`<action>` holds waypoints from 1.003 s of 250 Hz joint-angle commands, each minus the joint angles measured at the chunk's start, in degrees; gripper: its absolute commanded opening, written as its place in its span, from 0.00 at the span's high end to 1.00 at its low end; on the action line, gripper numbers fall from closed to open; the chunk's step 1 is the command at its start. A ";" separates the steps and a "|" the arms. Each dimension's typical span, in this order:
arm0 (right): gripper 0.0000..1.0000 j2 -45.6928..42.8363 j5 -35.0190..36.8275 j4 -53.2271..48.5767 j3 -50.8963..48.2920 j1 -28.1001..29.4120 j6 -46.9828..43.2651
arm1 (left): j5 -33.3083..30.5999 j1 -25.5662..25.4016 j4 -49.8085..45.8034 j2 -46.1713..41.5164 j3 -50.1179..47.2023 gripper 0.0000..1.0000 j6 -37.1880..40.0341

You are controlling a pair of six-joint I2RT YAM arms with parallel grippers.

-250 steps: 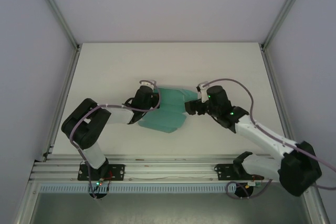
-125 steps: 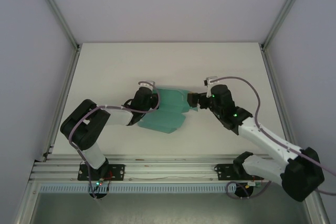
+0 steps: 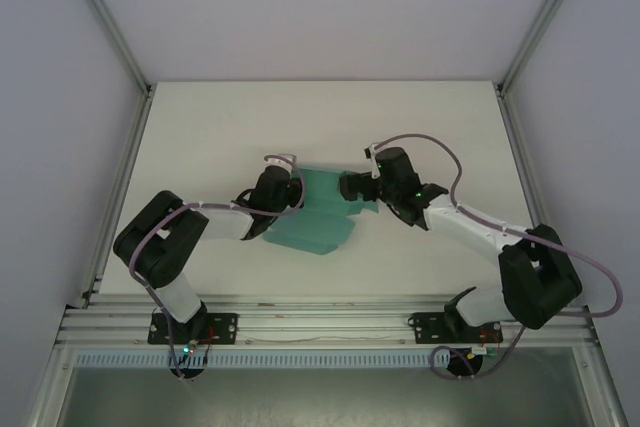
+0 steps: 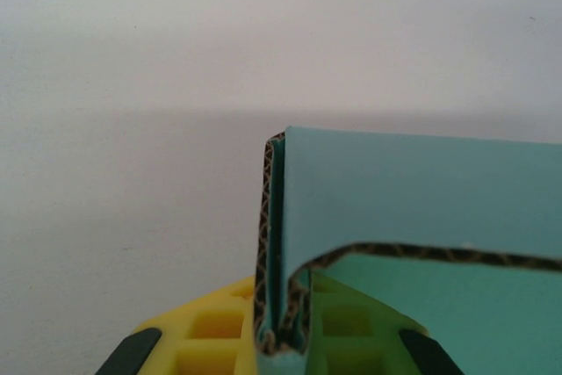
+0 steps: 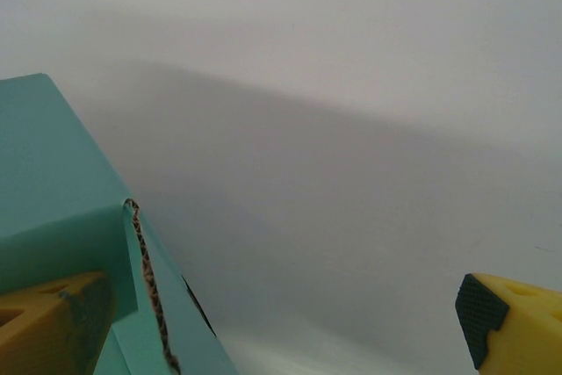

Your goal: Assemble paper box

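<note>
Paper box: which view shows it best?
Top external: nearly the whole paper box shows from above. Left wrist shows a folded corrugated edge pinched in the left gripper; right wrist shows one corner at the open right gripper.

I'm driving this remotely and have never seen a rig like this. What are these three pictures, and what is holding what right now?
You are looking at two robot arms bolted at the near edge of a white table. The wide picture looks down from above and behind them. The other two come from a camera on each wrist, so the yellow fingers at the bottom are that arm's own. On the table is the paper box, teal-green corrugated card, partly folded. The left gripper is shut on a folded edge of it. The right gripper is wide open at the box's other side, gripping nothing. One finger is close to the card, but I cannot tell whether it touches.
</note>
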 commanded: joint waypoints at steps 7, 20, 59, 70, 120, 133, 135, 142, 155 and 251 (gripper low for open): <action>0.00 1.19 2.91 7.81 -0.87 0.84 0.15 | -0.55 -0.55 2.01 -1.79 -0.42 1.00 -1.07; 0.00 2.17 6.02 11.00 -1.55 1.13 2.02 | -0.79 -0.68 1.67 -1.79 -0.34 1.00 -1.01; 0.00 3.86 14.46 15.84 -2.99 1.82 6.05 | -1.79 -0.90 0.36 -2.51 -0.10 1.00 -2.07; 0.00 3.64 15.60 16.56 -3.49 2.03 6.68 | -1.54 -0.81 -0.67 -2.78 0.43 1.00 -2.44; 0.00 0.78 14.97 17.16 -5.81 2.16 8.63 | -3.50 -0.86 -1.83 -4.50 0.79 1.00 -3.59; 0.00 -0.55 13.56 17.20 -6.82 2.31 8.66 | -4.25 -0.86 -2.66 -4.70 1.12 1.00 -3.84; 0.00 -0.80 13.33 17.14 -6.98 2.29 8.66 | -4.46 -0.86 -2.74 -4.69 1.11 1.00 -3.90; 0.00 -1.69 12.78 16.95 -7.59 2.25 8.61 | -4.86 -0.91 -3.11 -4.69 1.36 1.00 -3.92; 0.00 -3.79 11.56 15.89 -8.70 2.26 8.33 | -6.08 -0.84 -3.85 -4.82 1.64 1.00 -4.23; 0.00 -23.30 14.08 -0.56 -17.54 2.26 7.72 | -10.14 -0.77 -6.48 -6.00 2.54 1.00 -4.72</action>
